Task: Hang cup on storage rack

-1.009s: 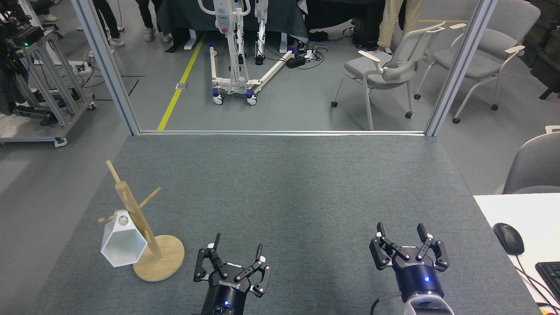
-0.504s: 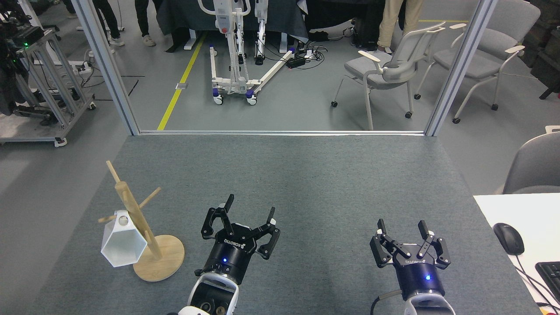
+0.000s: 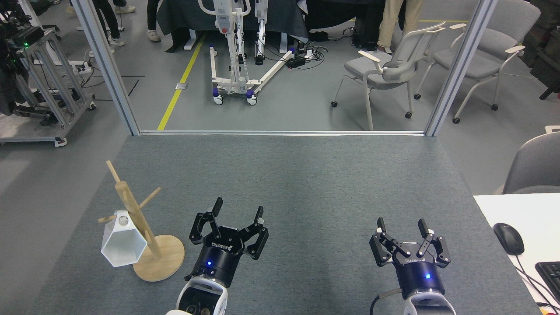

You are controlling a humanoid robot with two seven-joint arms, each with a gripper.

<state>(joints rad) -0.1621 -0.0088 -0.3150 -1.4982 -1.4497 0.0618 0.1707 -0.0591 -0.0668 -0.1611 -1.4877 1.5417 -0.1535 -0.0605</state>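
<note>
Hovering low over the near edge of the table (image 3: 306,175), both grippers have their fingers spread and grasp nothing. The left gripper (image 3: 236,209) sits just right of the rack (image 3: 139,227); the right gripper (image 3: 401,224) is well apart, toward the mouse (image 3: 509,237).

Next out, the cup (image 3: 122,243) hangs on a low peg on the rack's left side, its hexagonal rim tilted toward the viewer, so the job looks done. The risk now lies with the left arm: a sideways swing toward the disc base could nudge the rack, and a cup hung to one side would probably help tip it or slip off the shallow peg. How firmly the handle sits on the peg cannot be seen.

Farther off, past the table edge, chairs (image 3: 393,65) and a wheeled frame (image 3: 236,83) pose no threat.
</note>
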